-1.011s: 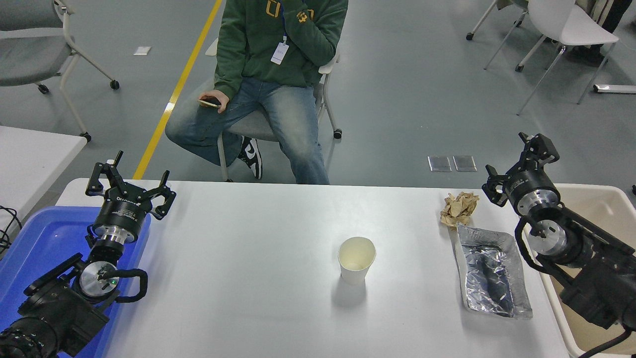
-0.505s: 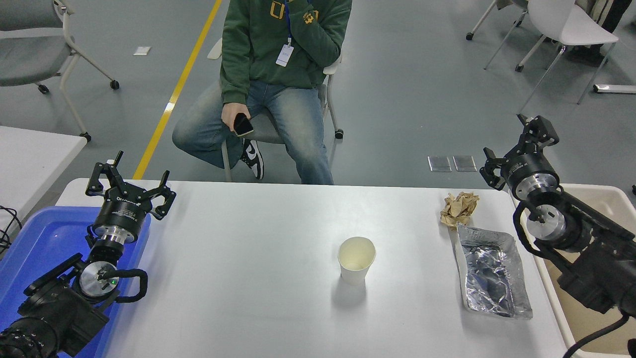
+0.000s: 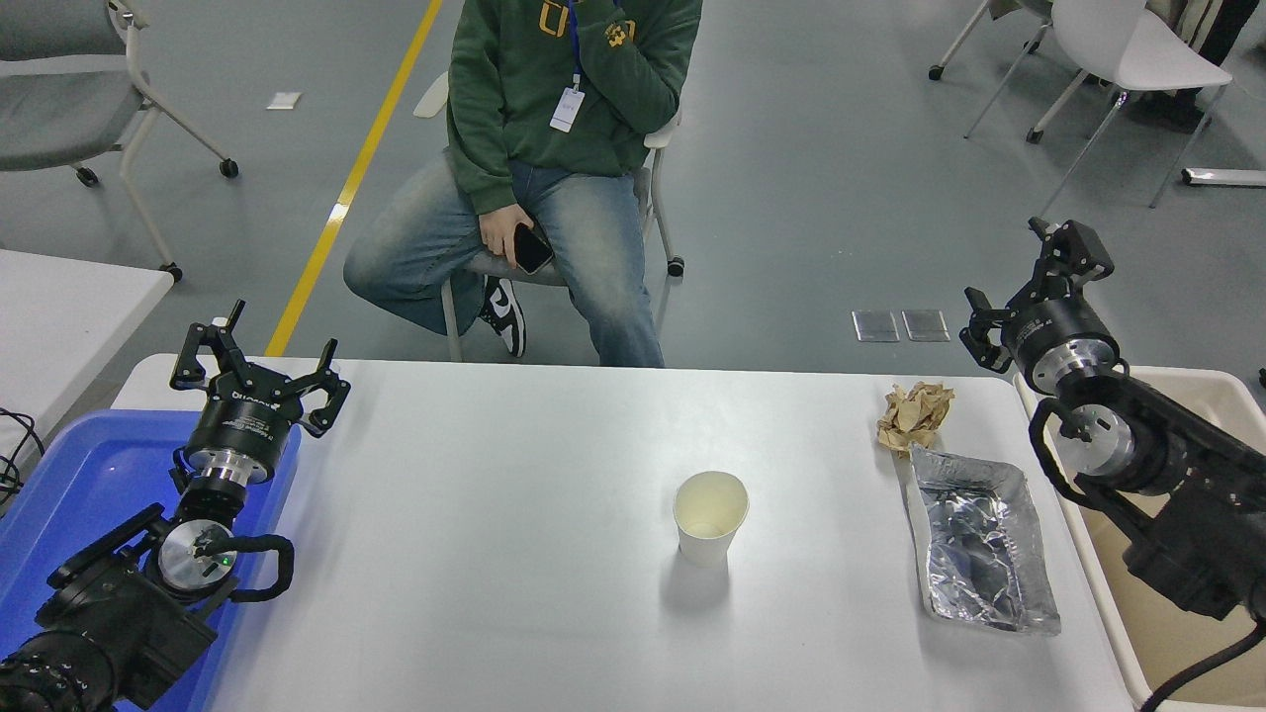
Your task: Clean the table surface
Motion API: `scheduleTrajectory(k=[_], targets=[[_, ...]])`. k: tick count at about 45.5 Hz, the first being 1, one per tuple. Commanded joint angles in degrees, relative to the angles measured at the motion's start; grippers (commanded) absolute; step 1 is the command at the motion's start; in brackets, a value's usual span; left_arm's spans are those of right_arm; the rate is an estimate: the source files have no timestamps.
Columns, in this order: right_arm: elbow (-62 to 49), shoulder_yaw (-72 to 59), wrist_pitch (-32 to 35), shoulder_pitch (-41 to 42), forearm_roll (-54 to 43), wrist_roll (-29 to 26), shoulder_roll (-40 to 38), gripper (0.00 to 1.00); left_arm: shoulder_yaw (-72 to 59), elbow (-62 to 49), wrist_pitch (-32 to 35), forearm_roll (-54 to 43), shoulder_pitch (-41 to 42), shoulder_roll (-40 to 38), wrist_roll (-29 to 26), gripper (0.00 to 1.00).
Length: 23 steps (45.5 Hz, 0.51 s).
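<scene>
1. Both sets of jaws are spread wide with nothing in them. The right gripper (image 3: 1029,287) hangs past the table's far right corner, and the left gripper (image 3: 259,368) is parked over the blue tray (image 3: 69,475).
2. The table surface (image 3: 495,494) fills the middle of the view. On it are a paper cup (image 3: 709,516), a crumpled brown paper wad (image 3: 914,413) and a silver foil pouch (image 3: 979,539) just beside the wad.
3. A beige bin (image 3: 1202,415) sits at the table's right end.

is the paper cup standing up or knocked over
Upright: the paper cup stands on its base on the table surface, round open rim facing up.
</scene>
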Motion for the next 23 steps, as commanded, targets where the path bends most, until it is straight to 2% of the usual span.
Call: scheduleTrajectory(k=[1, 13, 23], targets=[[9.8, -5.1, 1.1, -0.4, -3.0, 0.0, -6.6, 1.0, 0.0, 0.0, 0.0, 0.1, 0.0, 0.0, 0.0, 1.0], [20.8, -13.8, 0.3, 0.7, -15.5, -0.3, -13.1, 1.0, 0.0, 0.0, 0.0, 0.1, 0.0, 0.0, 0.0, 1.0], [27.6, -29.7, -2.3, 9.0, -21.4, -0.6, -14.3, 1.0, 0.0, -0.1, 0.0, 0.1, 0.0, 0.0, 0.1, 1.0]])
